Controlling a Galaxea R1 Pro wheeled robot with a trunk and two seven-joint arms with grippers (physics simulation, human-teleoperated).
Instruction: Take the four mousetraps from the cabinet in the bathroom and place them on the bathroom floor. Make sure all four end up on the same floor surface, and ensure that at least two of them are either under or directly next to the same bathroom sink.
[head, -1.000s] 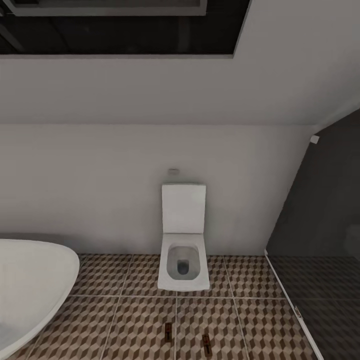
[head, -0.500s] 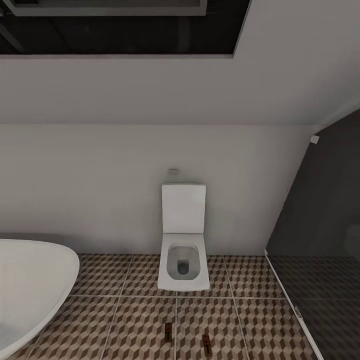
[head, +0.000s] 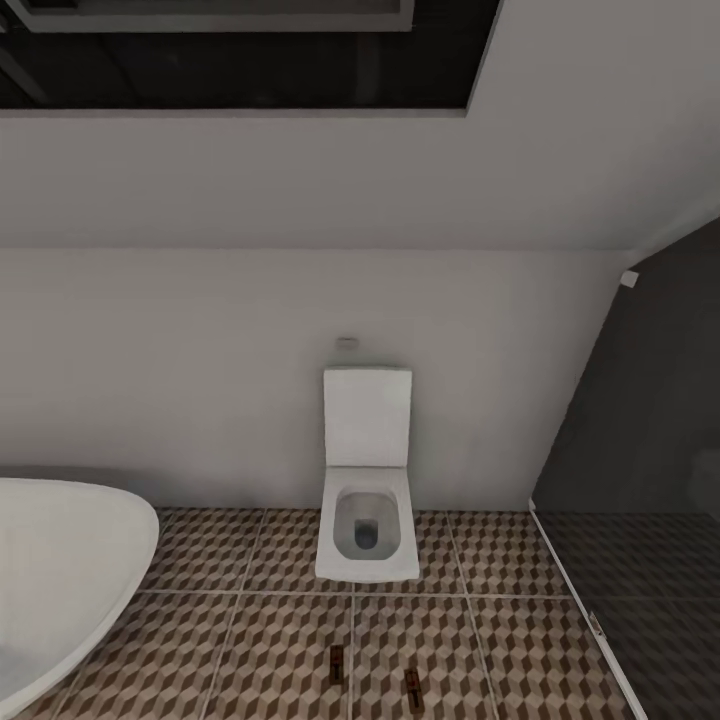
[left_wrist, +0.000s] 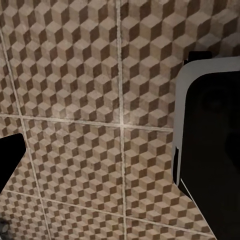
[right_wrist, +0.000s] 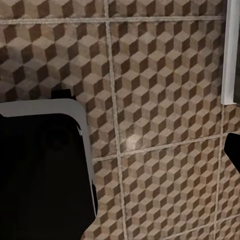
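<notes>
1. Hanging over the bathroom floor (left_wrist: 85, 75), the left wrist view has dark body parts at its edges; jaw state cannot be told.
2. Right wrist view: same, state undeterminable.
3. Two mousetraps (head: 337, 664) (head: 412, 686) lie on tiles before the toilet (head: 367, 520), bathtub (head: 60, 560) leftward.
4. No legible writing.

**Left wrist camera looks down on patterned tiles**

The bathroom floor (left_wrist: 85, 75) spreads across the picture: large square tiles printed with brown, beige and white cubes, split by pale grout lines that cross near the middle. At 3 o'clock a big black body with a light grey rounded rim (left_wrist: 210, 145) covers the tiles, touching the picture's edge. At 8 o'clock a smaller black pointed shape (left_wrist: 9, 162) juts in from the edge. Whether either belongs to the hand cannot be told.
</notes>
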